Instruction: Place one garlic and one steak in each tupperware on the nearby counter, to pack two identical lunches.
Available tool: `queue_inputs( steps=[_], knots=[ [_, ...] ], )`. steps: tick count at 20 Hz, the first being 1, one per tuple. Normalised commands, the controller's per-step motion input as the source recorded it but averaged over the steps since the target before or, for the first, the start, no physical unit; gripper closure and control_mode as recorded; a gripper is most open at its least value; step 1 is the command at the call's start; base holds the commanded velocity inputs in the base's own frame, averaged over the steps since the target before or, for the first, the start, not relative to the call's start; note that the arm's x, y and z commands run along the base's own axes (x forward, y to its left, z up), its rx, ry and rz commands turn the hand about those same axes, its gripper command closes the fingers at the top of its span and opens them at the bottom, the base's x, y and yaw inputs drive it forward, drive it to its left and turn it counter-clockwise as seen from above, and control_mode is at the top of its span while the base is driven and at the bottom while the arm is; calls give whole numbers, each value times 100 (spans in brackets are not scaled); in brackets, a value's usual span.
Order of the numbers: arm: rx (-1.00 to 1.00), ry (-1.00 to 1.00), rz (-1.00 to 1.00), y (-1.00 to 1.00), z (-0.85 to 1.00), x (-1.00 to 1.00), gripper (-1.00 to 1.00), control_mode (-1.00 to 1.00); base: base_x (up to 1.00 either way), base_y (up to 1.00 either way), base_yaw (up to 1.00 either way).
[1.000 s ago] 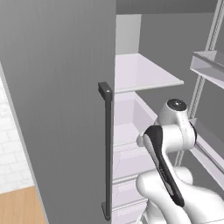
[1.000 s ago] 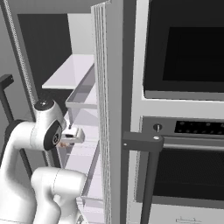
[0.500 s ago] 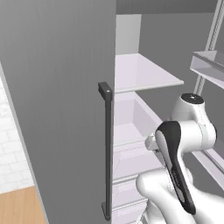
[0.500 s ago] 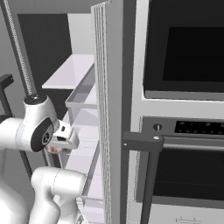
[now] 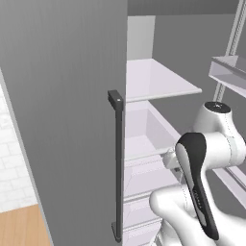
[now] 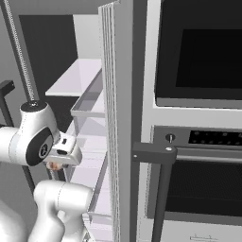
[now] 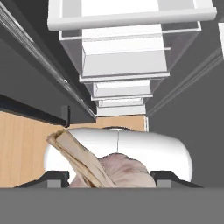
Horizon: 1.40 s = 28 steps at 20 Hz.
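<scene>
An off-white, pinkish garlic (image 7: 120,168) with a papery stalk sits between my gripper's (image 7: 111,178) two dark fingertips (image 7: 54,177), so the gripper is shut on it. In the right base view the gripper (image 6: 56,164) hangs under the white wrist in front of the open fridge, and a bit of the garlic (image 6: 53,166) shows below the hand. The hand points downward, with the fridge drawers at the top of its view. The steak, the tupperware and the counter are out of view.
The open fridge has a pale shelf (image 5: 153,79) and clear drawers (image 5: 144,139). Its grey door (image 5: 62,120) with a dark handle (image 5: 116,163) stands left. Right of the fridge door edge (image 6: 118,118) is a wall oven (image 6: 203,61) with a bar handle (image 6: 160,156).
The arm has folded and turned. The hand with the garlic has drawn slightly back from the fridge drawers toward the base.
</scene>
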Motion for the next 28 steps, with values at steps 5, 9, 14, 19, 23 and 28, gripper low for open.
queue_inputs(
  steps=[5,9,14,19,23,28],
  knots=[
    [0,0,0,0,0,-3,100,100,-73,1,0],
    [0,0,0,0,0,0,100,100,-100,11,-1],
    [0,0,0,0,0,0,100,100,-100,4,-9],
    [0,0,0,0,0,0,100,100,-53,0,-72],
    [0,0,0,0,0,0,100,100,0,0,-93],
    [0,0,0,0,0,0,100,100,9,-8,-89]
  ],
)
